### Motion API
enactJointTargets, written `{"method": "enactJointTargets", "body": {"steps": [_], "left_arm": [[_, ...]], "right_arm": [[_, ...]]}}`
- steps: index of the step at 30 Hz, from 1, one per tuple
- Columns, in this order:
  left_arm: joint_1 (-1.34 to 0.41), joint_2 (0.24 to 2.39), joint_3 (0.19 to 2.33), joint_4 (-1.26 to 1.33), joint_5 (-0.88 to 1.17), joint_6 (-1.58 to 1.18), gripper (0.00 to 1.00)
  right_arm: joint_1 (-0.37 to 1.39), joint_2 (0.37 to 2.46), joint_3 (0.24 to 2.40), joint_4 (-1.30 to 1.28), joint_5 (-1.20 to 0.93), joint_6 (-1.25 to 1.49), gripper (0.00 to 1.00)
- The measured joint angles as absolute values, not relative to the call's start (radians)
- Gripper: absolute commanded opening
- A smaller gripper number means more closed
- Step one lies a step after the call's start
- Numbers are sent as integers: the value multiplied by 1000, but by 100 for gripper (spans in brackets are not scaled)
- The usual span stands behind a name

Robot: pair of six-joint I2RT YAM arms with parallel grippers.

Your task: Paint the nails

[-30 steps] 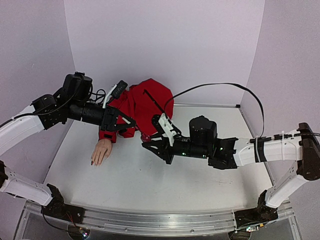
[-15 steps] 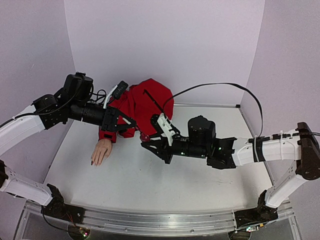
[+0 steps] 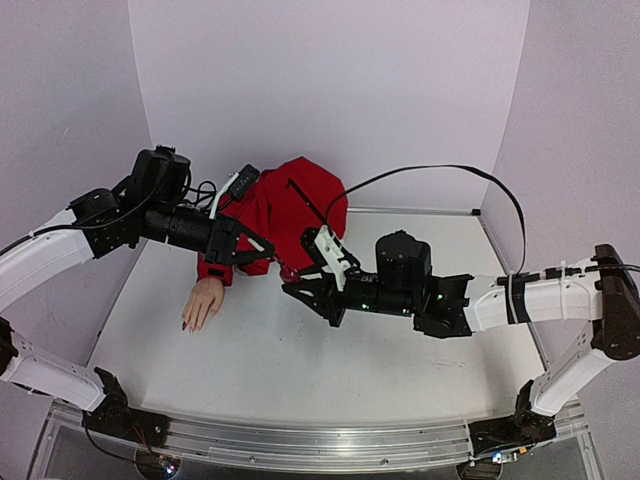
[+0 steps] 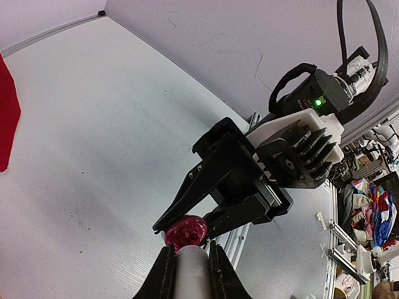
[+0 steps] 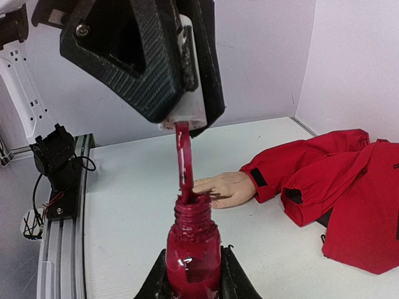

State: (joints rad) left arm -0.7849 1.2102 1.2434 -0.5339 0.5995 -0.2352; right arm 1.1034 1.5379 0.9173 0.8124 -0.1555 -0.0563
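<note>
My right gripper [image 5: 193, 265] is shut on a small bottle of red polish [image 5: 193, 246], held upright above the table. My left gripper [image 4: 189, 249] is shut on the white cap [image 4: 191, 271], just over the bottle. The cap's red brush [image 5: 183, 159] hangs down with its tip inside the bottle neck. In the top view the two grippers meet beside the red sleeve, left gripper [image 3: 262, 250] over right gripper [image 3: 292, 285]. The beige mannequin hand [image 3: 203, 301] lies flat on the table to the left of them. Its nails [image 3: 187, 325] point toward the near edge and look dark.
A red jacket [image 3: 290, 205] is heaped at the back of the table, its sleeve [image 5: 324, 168] running to the mannequin hand [image 5: 227, 189]. White walls close the back and sides. A metal rail [image 3: 300, 445] runs along the near edge.
The right gripper with the bottle has shifted slightly left and the left wrist has settled a little. Both grips are unchanged and the brush stays at the bottle neck.
</note>
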Motion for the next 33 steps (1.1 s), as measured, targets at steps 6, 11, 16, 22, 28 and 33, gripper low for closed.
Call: {"method": "enactJointTargets", "body": {"steps": [6, 11, 16, 22, 28, 33], "left_arm": [[-786, 1217, 1243, -534, 600, -235, 0], [-789, 1217, 1243, -534, 601, -234, 0], [-794, 1219, 1243, -542, 599, -233, 0], [-801, 1226, 1243, -542, 595, -230, 0], [-819, 1251, 1259, -576, 565, -216, 0], [-832, 1266, 1289, -624, 506, -207, 0]], "right_arm": [[1103, 1539, 925, 809, -157, -59, 0], [1103, 1543, 937, 807, -157, -60, 0], [1104, 1555, 949, 807, -160, -62, 0], [1105, 1555, 953, 804, -161, -67, 0], [1105, 1573, 979, 780, -160, -78, 0], [1107, 1590, 999, 765, -131, -90, 0]]}}
